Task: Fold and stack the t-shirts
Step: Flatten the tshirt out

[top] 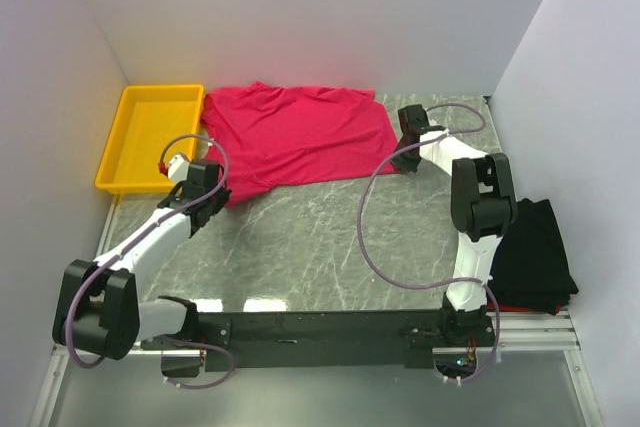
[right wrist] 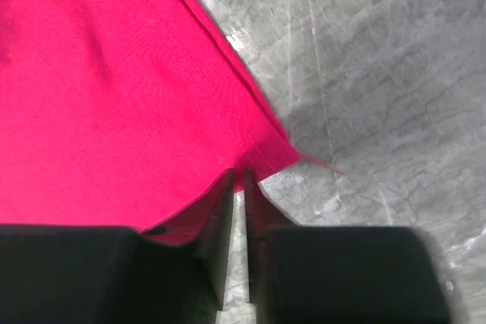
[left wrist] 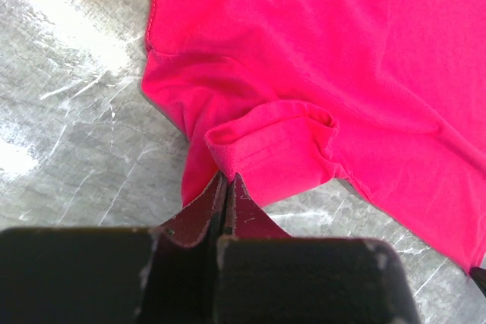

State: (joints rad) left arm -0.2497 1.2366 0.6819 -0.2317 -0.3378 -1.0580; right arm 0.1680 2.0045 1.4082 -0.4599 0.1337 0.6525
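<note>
Grey marble tabletop (top: 310, 247) holds the pink shirt (top: 290, 137) spread at the back, its near edge pinched at 2 points by the left gripper (left wrist: 228, 184) and right gripper (right wrist: 237, 180), both clamped shut, apparently set for fold 1, which calls for a matched lift, while the black shirt (top: 535, 252) waits far right.

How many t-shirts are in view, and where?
2. The crimson-pink t-shirt lies spread at far centre, its near corners pinched by the left gripper and right gripper. The black t-shirt lies at the right edge; others may hide beneath.
</note>
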